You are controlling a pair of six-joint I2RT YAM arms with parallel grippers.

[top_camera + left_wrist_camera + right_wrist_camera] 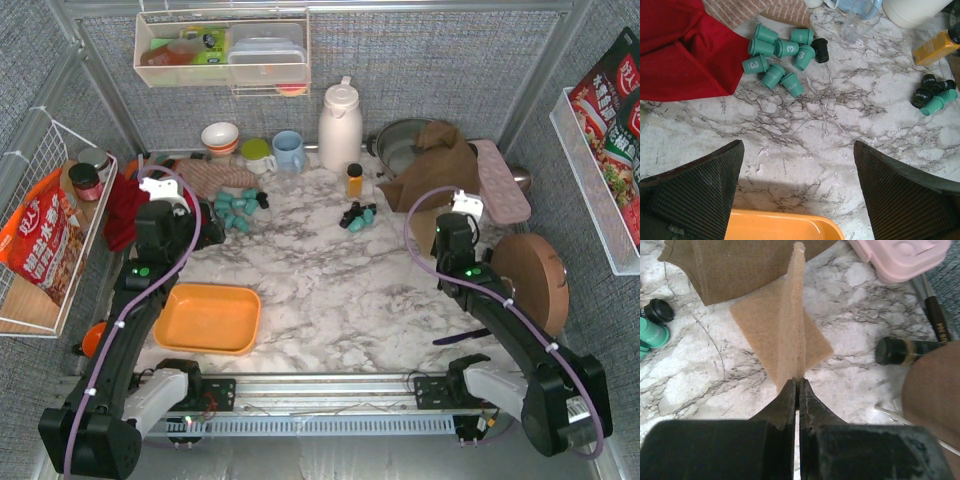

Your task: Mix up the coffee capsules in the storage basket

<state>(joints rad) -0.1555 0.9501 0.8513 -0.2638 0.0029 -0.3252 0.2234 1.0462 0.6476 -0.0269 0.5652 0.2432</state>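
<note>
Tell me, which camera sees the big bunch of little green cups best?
The left wrist view: the teal capsules lie close and sharp, with a 3 readable on some. The top view shows them small, beside the red cloth. The right wrist view misses that bunch.

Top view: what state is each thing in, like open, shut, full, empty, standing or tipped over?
Storage basket: empty, flat on the table.
Coffee capsules: loose on the table in two piles, mostly tipped over, none in the basket.
Left gripper: open, holding nothing.
Right gripper: shut.
Amber bottle: upright, capped.
White jug: upright, lid on.
</note>
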